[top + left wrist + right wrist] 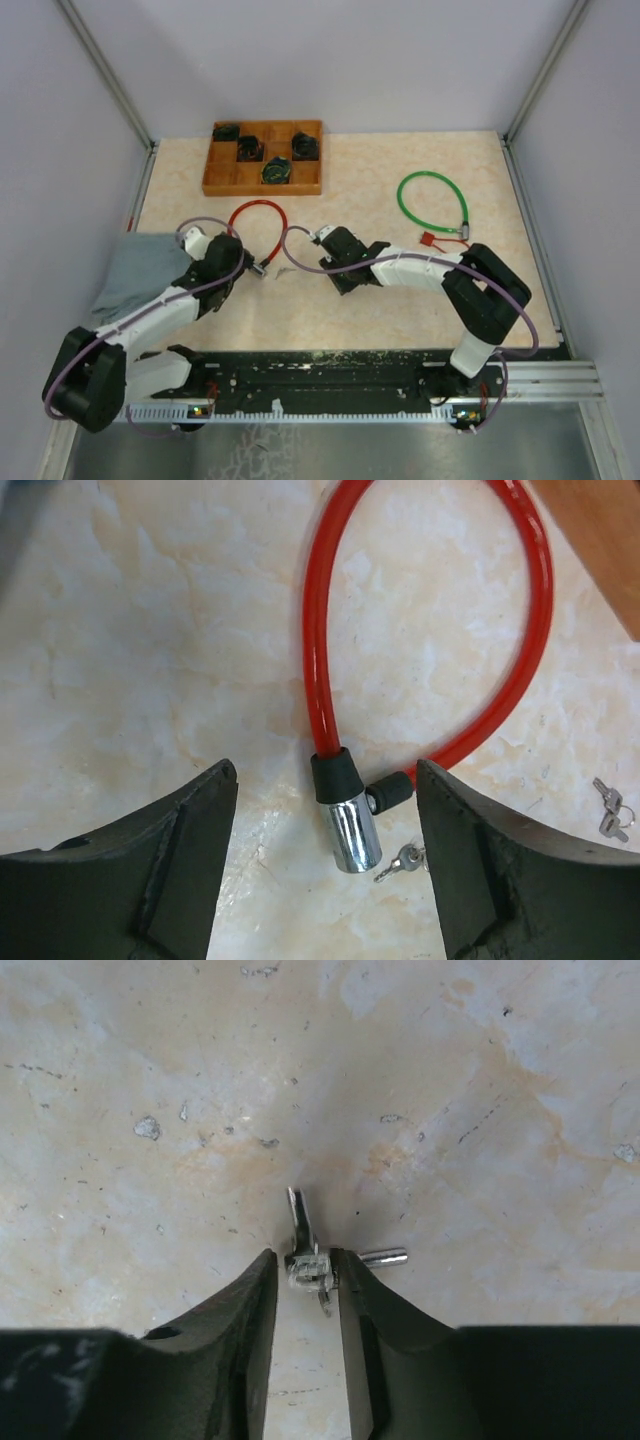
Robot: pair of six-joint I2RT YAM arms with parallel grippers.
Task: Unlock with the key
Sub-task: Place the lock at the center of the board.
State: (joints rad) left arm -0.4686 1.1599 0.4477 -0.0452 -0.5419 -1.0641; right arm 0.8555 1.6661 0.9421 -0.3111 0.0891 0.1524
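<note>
Gaping left gripper (325, 772) astride the red cable lock (352, 830), no contact; right gripper (305, 1260) slightly open around the key (299, 1218).

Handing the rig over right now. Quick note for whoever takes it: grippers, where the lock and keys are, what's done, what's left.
Left gripper: open, fingers either side of the chrome barrel of the red cable lock, not gripping it.
Right gripper: slightly open around a small silver key, low at the marble-patterned table.
A second silver key lies by the barrel's end; unclear whether it is inserted.
Done: right gripper is at a key. The cable's black end looks seated in the lock.
Left: steady the barrel, grip and insert key, turn, pull the cable end out.
</note>
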